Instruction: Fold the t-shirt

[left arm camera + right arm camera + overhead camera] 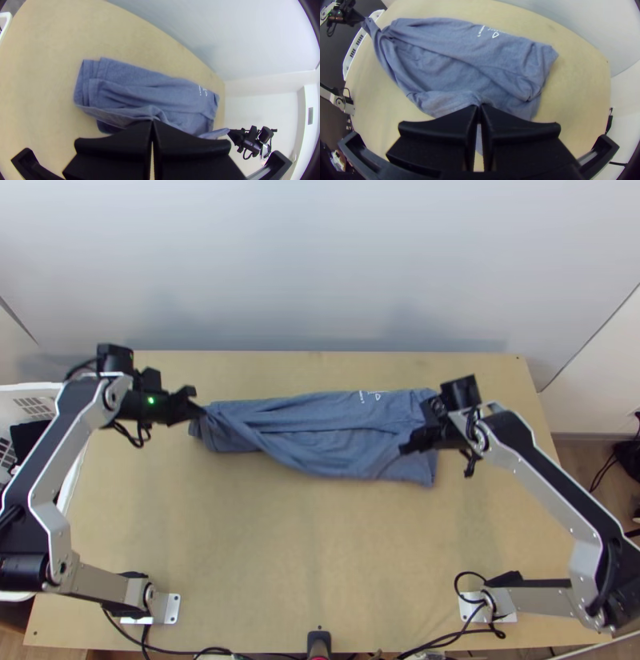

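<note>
Lying on the counter (264, 564), between and beneath the grippers: one blue t-shirt (336, 424), in a long folded strip, creased, partly raised at both grips
Left gripper (196, 406): closed on a pinch of t-shirt at one end, cloth drawn up to its tips
Right gripper (406, 449): closed on a pinch of the near side, toward the other end
White basket (32, 390): beside the left gripper, on its outer side

Silver-grey links (96, 584), black joints (24, 572), looping cables (142, 442), green light (150, 400).
</note>
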